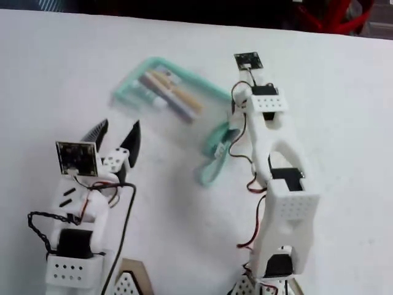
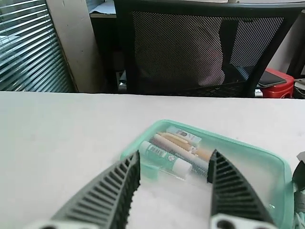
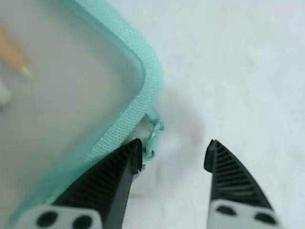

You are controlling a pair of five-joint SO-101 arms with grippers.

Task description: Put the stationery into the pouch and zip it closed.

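Observation:
A clear pouch [image 1: 169, 101] with a mint-green zip edge lies on the white table, with several pens and a glue stick [image 1: 166, 89] inside. In the left wrist view the pouch [image 2: 238, 167] lies just beyond my open left gripper [image 2: 174, 183], which holds nothing. The left gripper [image 1: 116, 138] stands a little short of the pouch's near side. My right gripper [image 3: 174, 160] is open at the pouch's corner [image 3: 143, 95], and the small zip pull [image 3: 153, 133] lies beside one finger [image 3: 119, 167]. The right arm [image 1: 267, 123] stands at the pouch's right end.
A mint-green strap [image 1: 215, 153] trails from the pouch's right end toward the table's front. Red and black cables [image 1: 252, 184] run along the right arm. A black mesh chair [image 2: 200, 47] stands beyond the table's far edge. Bare table lies at the left.

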